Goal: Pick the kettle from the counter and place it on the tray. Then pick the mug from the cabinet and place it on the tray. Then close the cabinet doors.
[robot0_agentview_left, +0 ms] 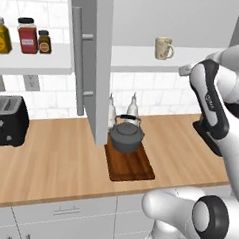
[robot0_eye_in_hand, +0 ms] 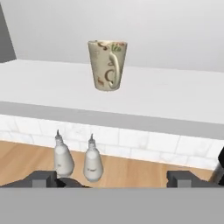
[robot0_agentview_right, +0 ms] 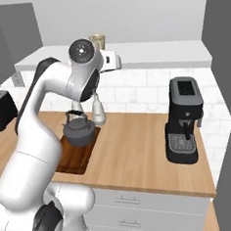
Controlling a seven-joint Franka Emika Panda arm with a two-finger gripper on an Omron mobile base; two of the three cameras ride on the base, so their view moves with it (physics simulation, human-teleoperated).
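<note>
standing upright on the cabinet shelf, the mug (robot0_eye_in_hand: 107, 65) lay straight ahead of and above the open, empty jaws.

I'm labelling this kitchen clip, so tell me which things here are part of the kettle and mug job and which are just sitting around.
Part of the job:
kettle, sitting on the tray
mug, on the cabinet shelf
cabinet doors, open
counter
gripper

Just sitting around:
two white bottles
toaster
coffee machine
jars on the side shelf
</note>
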